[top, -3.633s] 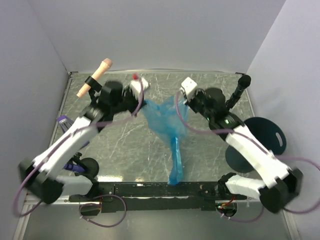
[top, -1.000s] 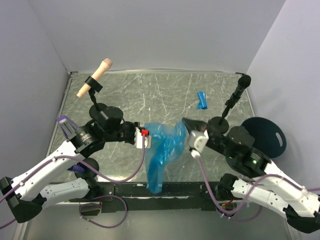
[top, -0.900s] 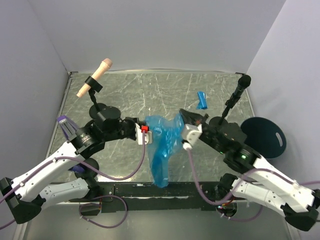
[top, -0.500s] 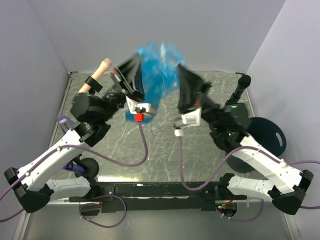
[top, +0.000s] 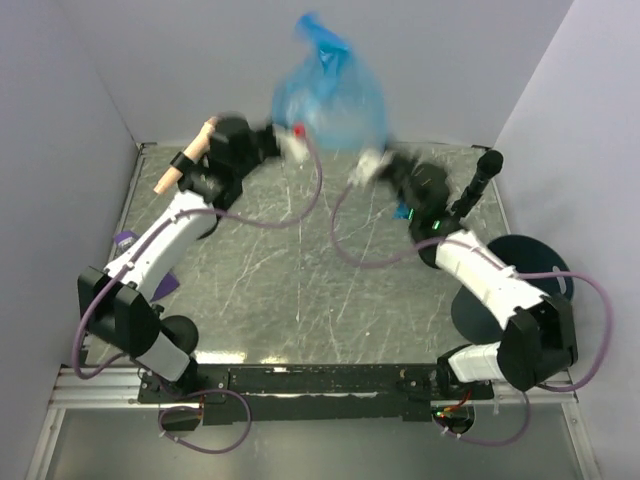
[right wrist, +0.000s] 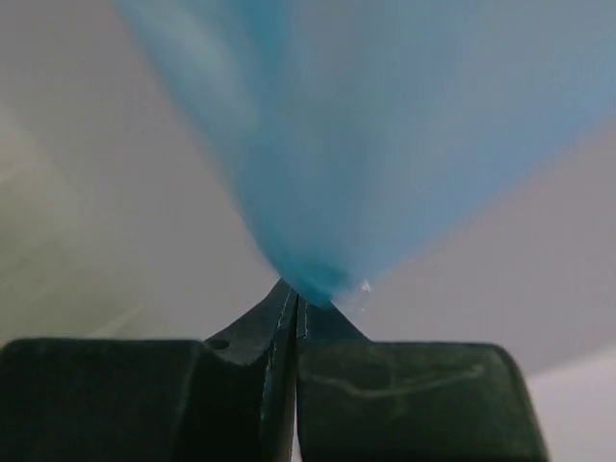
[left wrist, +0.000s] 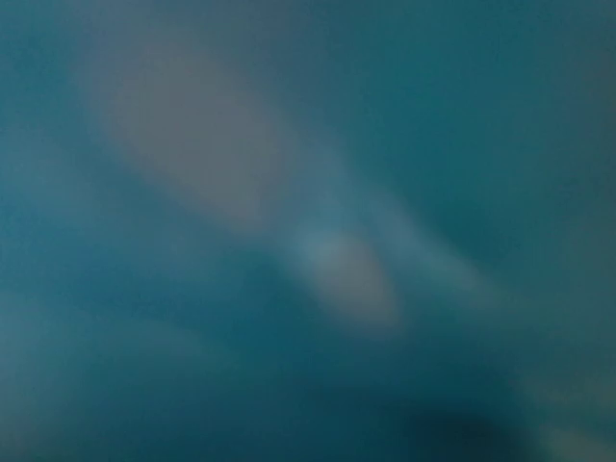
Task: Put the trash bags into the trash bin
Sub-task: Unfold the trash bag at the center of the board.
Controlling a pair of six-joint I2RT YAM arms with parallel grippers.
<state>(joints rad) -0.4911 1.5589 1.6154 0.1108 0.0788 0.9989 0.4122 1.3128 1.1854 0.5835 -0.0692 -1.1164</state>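
A moment ago the trash bag [top: 330,100] hung low and floppy between my two arms. Now I have swung it way up, and it is puffed out with air like a balloon. My right end effector [right wrist: 295,296] is pinched tight on one edge of the blue film. My left end effector [top: 290,140] is right at the other edge, but its camera sees only blurry blue, so I cannot tell if it is gripping. The bag is high above the surface [top: 300,280], well apart from the trash bin [top: 548,262], off to the bin's left. I think the bag must come over to the bin next.
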